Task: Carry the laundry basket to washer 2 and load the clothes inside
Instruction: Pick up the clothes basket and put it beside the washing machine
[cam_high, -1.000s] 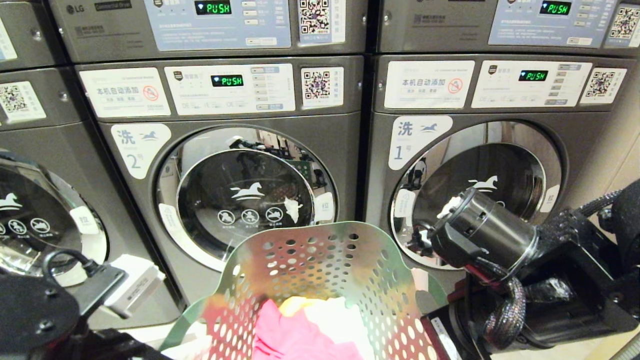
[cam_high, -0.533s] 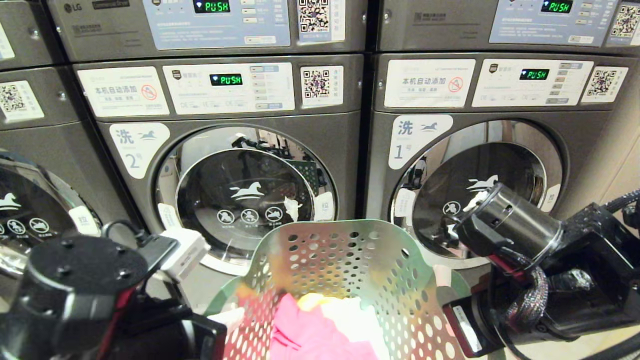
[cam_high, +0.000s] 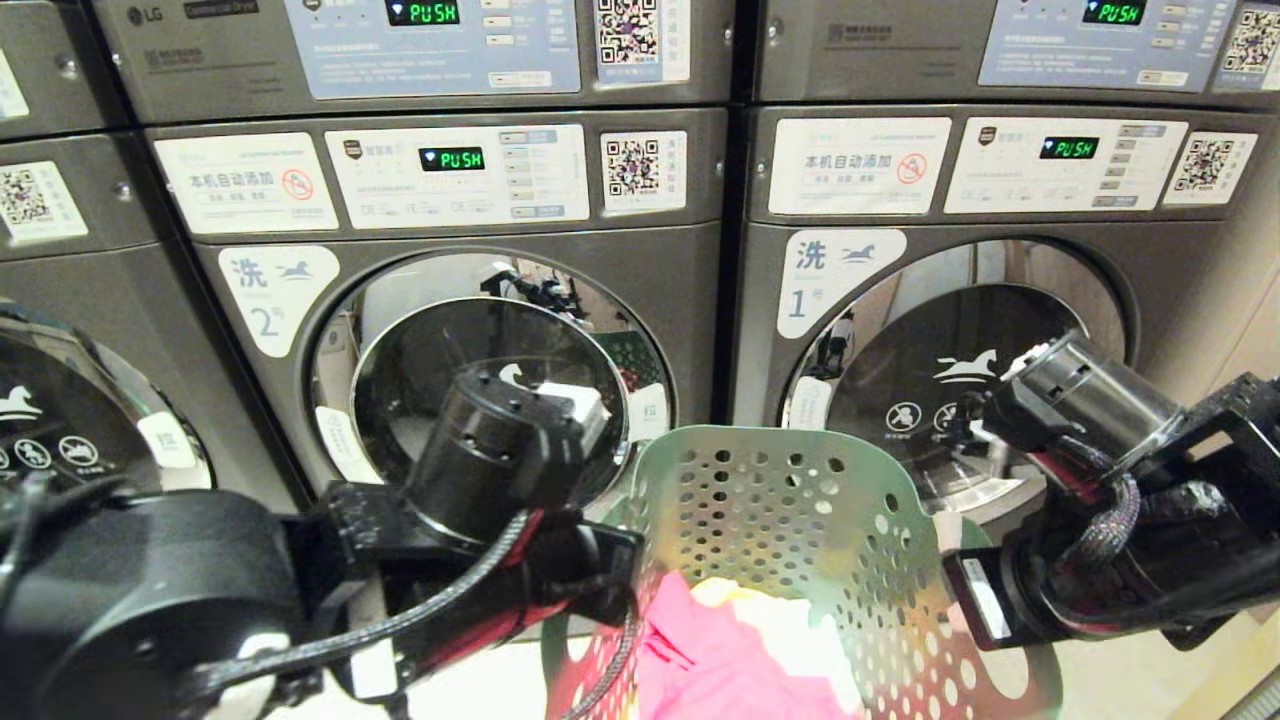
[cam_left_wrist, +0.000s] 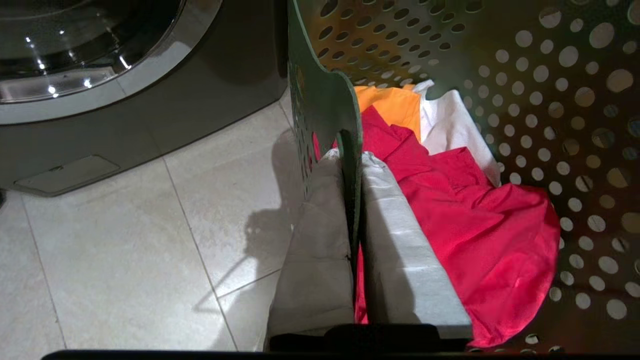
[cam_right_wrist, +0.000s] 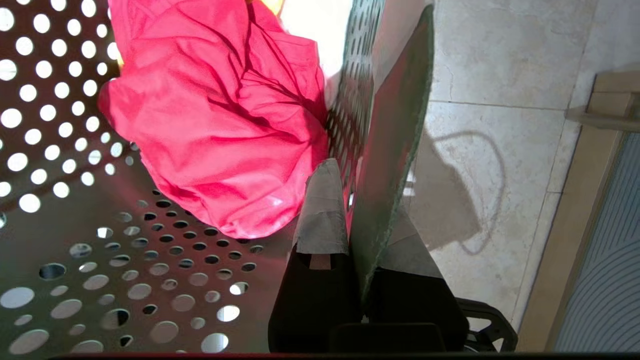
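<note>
Washer 2 (cam_high: 480, 390), the dark grey front-loader with the chrome-ringed glass door, stands shut, and the green perforated plastic laundry basket (cam_high: 800, 520) has swung from in front of it toward the identical washer 1 (cam_high: 960, 400) over the past second, which I judge a repositioning to clear that door. The left gripper (cam_left_wrist: 354, 200) and right gripper (cam_right_wrist: 352, 210) each stay clenched on an opposite basket wall, carrying it off the pale tiled floor (cam_left_wrist: 125, 240). The pink-red, orange and white clothes (cam_left_wrist: 450, 200) lie inside, the heap partly hidden by the left arm in the head view.
</note>
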